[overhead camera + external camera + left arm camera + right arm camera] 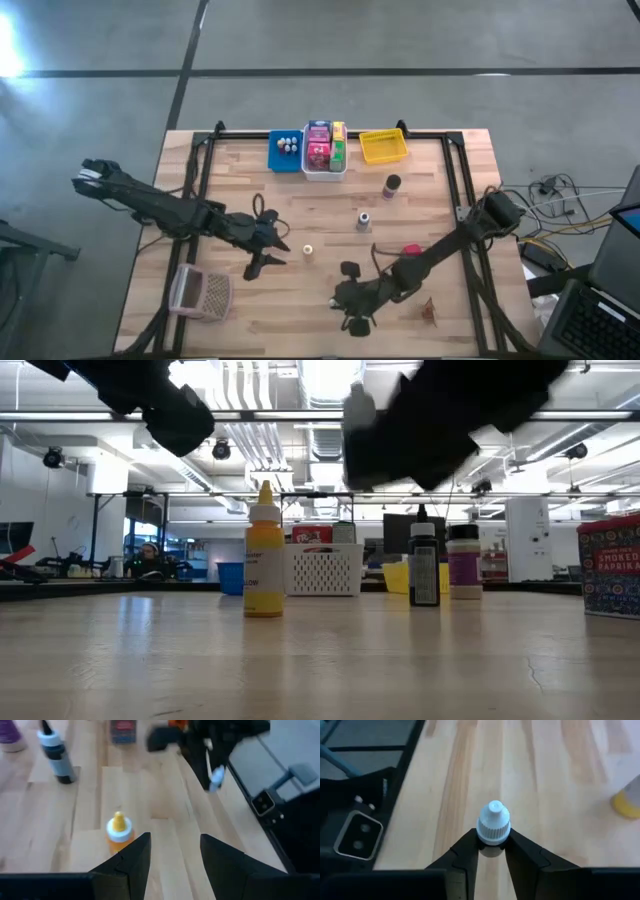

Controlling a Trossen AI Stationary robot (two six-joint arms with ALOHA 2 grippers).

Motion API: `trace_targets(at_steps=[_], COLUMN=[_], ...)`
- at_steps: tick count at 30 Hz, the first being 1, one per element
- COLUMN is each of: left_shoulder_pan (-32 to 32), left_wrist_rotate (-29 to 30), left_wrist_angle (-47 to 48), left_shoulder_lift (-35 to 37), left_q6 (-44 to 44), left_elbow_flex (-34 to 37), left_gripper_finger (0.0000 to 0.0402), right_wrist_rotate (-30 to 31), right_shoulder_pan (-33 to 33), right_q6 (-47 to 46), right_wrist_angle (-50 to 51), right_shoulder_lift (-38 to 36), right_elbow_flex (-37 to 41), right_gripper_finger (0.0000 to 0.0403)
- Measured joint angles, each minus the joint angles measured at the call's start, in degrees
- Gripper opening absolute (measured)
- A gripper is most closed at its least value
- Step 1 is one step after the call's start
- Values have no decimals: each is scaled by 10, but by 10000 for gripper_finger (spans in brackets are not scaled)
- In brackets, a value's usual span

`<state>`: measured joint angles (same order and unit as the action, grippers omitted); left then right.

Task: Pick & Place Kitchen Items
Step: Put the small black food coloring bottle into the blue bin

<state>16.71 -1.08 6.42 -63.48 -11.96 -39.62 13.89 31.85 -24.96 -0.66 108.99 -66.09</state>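
My right gripper point(492, 842) is shut on a small bottle with a white ribbed cap point(494, 822), held above the table's near middle point(348, 300). My left gripper point(175, 850) stands open over the table's left middle point(268, 264). A small yellow bottle point(119, 832) stands upright on its base just ahead of it and a little to one side. A grey jar point(364, 220) and a dark purple-labelled jar point(391, 185) stand upright farther back. Boxes fill the white bin point(325, 170); small bottles stand in the blue bin point(274, 158). My right gripper pinches the bottle just under its white cap point(492, 839) between the two fingertips point(470, 845), one on either side. The cap and nozzle stick out beyond the fingers; the body is hidden behind them. In the low view the cap point(357, 405) hangs well clear of the table.
A yellow bin point(383, 147) stands at the back beside the white one. A pinkish mesh basket point(200, 292) lies at the near left. A red item point(411, 250) and a small box point(430, 312) lie near the right arm. Black rails run along both table sides.
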Motion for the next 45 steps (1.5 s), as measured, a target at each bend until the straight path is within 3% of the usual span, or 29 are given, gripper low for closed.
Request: trace_targets(at_steps=[8, 16, 21, 45], left_shoulder_pan=[33, 53, 54, 59], left_wrist_rotate=[1, 40, 42, 33], left_wrist_angle=[-5, -85, -100, -151], left_shoulder_lift=[-109, -180, -200, -217], left_q6=[79, 106, 79, 73], left_elbow_flex=[-94, -146, -150, -153], left_gripper_finger=[177, 177, 177, 177], right_wrist_rotate=[-38, 27, 56, 58], right_shoulder_pan=[-34, -35, -35, -51], right_q6=[52, 124, 150, 179], right_wrist_angle=[12, 26, 36, 35], right_shoulder_lift=[-50, -58, -58, -59], right_elbow_flex=[-2, -13, -27, -47], right_gripper_finger=[75, 86, 83, 79])
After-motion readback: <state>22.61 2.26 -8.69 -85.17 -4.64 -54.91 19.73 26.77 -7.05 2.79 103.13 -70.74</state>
